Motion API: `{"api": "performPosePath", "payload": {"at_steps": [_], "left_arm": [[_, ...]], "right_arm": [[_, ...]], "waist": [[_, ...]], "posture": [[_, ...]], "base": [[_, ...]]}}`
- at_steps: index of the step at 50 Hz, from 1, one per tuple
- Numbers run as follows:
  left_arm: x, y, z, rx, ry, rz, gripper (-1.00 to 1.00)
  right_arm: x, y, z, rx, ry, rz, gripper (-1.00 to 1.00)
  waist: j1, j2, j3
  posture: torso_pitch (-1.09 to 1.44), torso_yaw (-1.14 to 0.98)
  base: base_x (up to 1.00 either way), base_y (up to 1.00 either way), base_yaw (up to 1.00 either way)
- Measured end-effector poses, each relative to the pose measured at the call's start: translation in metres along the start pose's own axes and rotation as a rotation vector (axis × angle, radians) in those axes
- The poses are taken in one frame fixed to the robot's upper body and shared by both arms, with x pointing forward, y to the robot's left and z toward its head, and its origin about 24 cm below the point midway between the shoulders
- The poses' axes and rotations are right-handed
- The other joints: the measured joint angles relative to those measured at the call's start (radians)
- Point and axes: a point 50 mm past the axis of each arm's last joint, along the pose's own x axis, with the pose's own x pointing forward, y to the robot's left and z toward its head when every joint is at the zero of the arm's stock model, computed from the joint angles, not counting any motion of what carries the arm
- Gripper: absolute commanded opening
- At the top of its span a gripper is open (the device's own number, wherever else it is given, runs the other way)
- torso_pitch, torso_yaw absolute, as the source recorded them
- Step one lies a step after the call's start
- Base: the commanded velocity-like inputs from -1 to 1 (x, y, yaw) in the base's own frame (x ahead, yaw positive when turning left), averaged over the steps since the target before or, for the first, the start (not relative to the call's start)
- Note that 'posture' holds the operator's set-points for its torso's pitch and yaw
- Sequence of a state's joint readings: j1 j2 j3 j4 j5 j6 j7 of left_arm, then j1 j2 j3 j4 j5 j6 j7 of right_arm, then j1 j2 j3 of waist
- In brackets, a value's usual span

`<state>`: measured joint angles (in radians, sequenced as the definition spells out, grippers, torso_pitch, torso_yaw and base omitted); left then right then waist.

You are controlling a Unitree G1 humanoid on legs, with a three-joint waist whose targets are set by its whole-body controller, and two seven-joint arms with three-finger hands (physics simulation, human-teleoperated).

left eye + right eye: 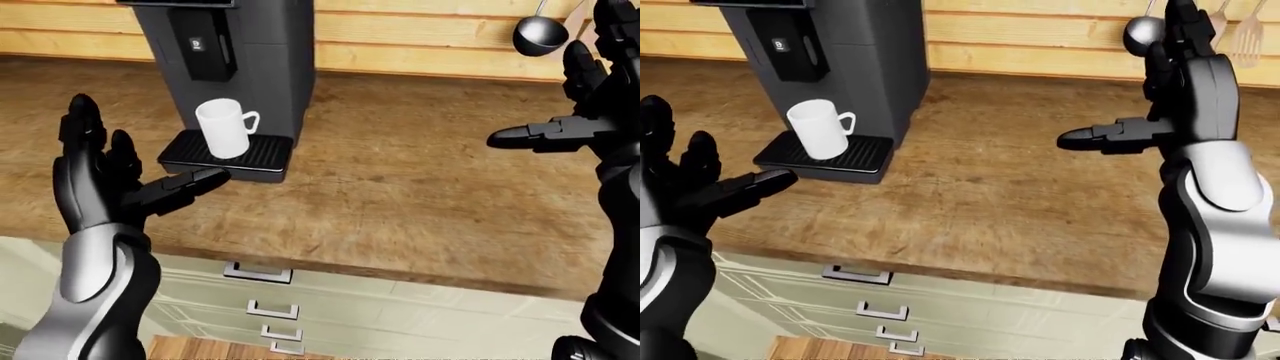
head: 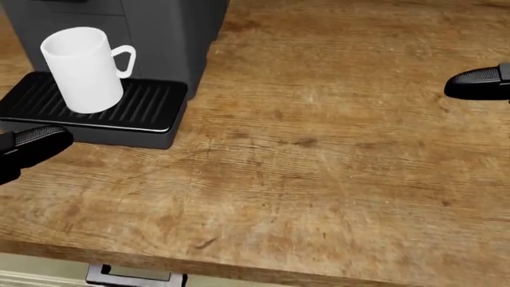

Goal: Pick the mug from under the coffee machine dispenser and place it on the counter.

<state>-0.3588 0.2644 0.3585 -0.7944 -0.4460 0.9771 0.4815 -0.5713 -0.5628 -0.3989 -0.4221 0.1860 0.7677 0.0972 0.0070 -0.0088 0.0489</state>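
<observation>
We log: mug (image 2: 82, 70) white; coffee machine (image 1: 262, 52) dark grey, ribbed black drip tray (image 2: 136, 107); counter (image 2: 318, 167) brown wood-grain; drawers (image 1: 970, 315) pale green.

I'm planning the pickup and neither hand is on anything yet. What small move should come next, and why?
Probably reach the left hand up and rightward toward the white mug. The mug stands upright on the coffee machine's drip tray, handle facing right, and the left hand is open just below-left of the tray, much closer than the open right hand.
</observation>
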Motion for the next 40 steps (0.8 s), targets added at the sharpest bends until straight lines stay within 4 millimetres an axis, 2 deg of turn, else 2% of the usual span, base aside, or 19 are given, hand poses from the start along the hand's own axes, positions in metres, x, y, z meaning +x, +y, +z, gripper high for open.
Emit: {"api": "performPosePath", "payload": {"at_steps": [15, 24, 30, 40], "left_arm": [[0.016, -0.046, 0.004, 0.001, 0.01, -0.026, 1.0], [0.031, -0.059, -0.006, 0.018, 0.05, -0.002, 1.0], [0.038, -0.067, -0.003, 0.01, 0.054, 0.031, 1.0], [0.039, -0.082, -0.012, 0.01, 0.06, 0.025, 1.0]], "right_arm": [[0.0, 0.0, 0.0, 0.001, 0.004, 0.001, 1.0], [0.0, -0.001, -0.001, 0.002, 0.006, -0.002, 1.0], [-0.001, 0.0, -0.002, 0.005, 0.01, 0.0, 1.0], [-0.001, -0.001, -0.001, 0.006, 0.006, -0.001, 1.0]], "waist": [[0.001, -0.006, -0.001], [-0.001, -0.012, -0.002], [-0.001, -0.016, -0.003], [-0.001, -0.018, -0.005]], "posture": [[0.0, 0.0], [0.0, 0.0], [0.0, 0.0], [0.0, 0.0]], "base": [[0.0, 0.0, 0.0], [0.0, 0.0, 0.0], [0.0, 0.0, 0.0], [0.0, 0.0, 0.0]]}}
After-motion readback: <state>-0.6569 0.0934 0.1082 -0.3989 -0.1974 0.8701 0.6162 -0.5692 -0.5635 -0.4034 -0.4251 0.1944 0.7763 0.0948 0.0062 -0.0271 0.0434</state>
